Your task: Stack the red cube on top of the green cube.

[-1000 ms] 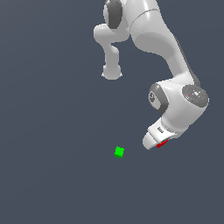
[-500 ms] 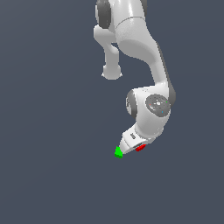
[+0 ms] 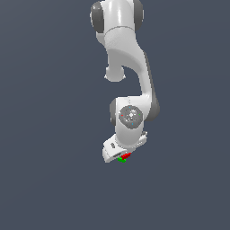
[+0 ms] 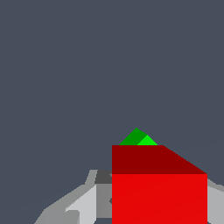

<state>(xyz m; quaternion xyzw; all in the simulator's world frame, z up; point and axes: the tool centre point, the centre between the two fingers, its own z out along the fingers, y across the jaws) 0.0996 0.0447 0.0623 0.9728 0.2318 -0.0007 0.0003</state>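
In the exterior view my white gripper [image 3: 122, 156] is shut on the red cube [image 3: 126, 155] and holds it right over the green cube [image 3: 121, 159], which shows only as a small green sliver under the hand. In the wrist view the red cube [image 4: 159, 188] fills the space between the grey fingers [image 4: 83, 203], and a corner of the green cube [image 4: 138, 138] peeks out just beyond it. I cannot tell whether the two cubes touch.
The arm [image 3: 128, 67] reaches down from the exterior view's top. The plain dark grey floor [image 3: 49, 170] lies all around with no other objects on it.
The gripper has carried the red cube toward the exterior view's left, from beside the green cube to directly over it. The green cube has not moved and is now mostly covered.
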